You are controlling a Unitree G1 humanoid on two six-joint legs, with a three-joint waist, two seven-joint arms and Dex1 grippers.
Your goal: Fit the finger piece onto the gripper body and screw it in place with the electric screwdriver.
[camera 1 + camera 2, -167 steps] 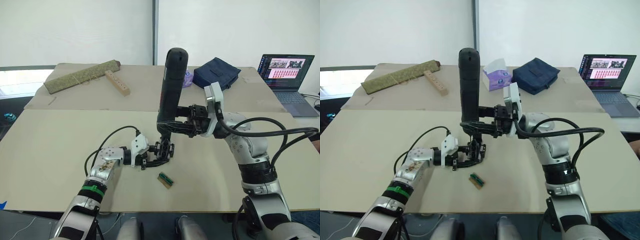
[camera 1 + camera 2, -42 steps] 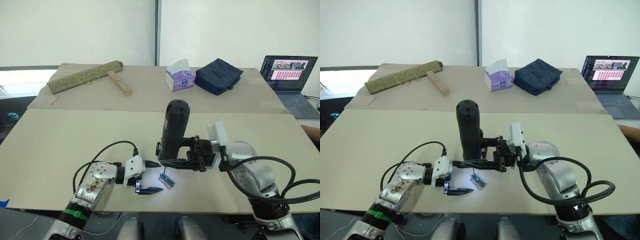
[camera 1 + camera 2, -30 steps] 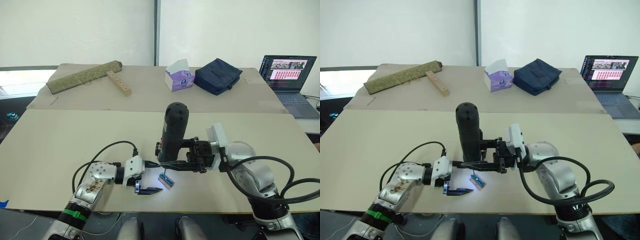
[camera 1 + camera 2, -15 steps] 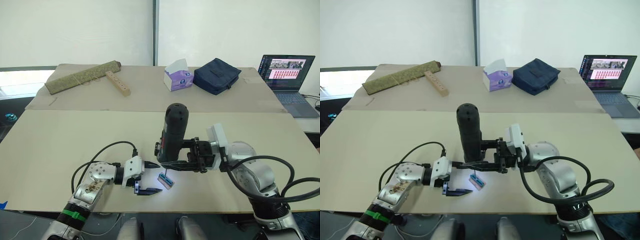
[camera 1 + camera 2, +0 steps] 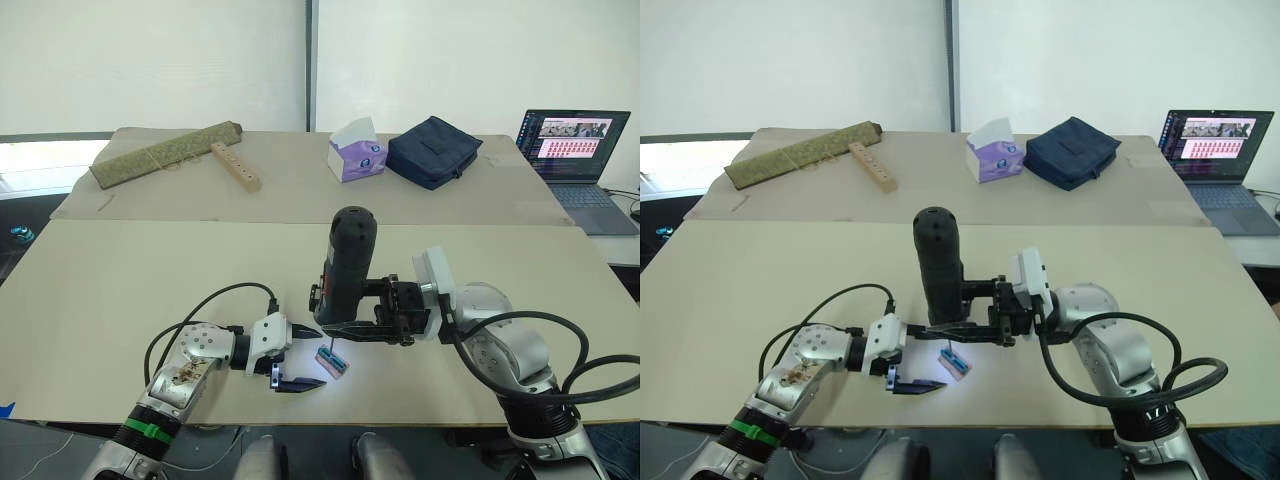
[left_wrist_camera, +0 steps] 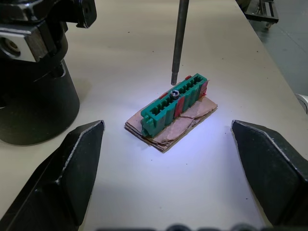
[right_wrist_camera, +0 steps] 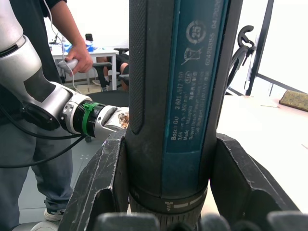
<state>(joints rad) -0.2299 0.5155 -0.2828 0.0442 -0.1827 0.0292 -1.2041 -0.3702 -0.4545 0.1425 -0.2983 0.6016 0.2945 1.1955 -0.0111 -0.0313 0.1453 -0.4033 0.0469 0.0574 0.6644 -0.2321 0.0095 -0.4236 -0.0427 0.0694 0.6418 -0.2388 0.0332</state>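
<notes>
Over the table, right gripper gripping upright electric screwdriver.

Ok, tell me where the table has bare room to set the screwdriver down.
Bare table left of the left gripper, and to the right of the right gripper. Crowded around the green block under the electric screwdriver.

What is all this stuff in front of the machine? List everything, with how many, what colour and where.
Electric screwdriver: one, black, upright near the table's front, bit just above the green block.
Green block: one, green, on brown card, lit from above.
Tissue box: one, purple and white, far side.
Bag: one, navy, beside the tissues.
Wooden strip: one, tan, with holes, far left.
Mat roll: one, olive, far left.
Laptop: one, grey, open, far right.
Person: one, dark clothes, standing behind.
Left claw: black, open, beside the block.
Right claw: black, gripping the screwdriver.
</notes>
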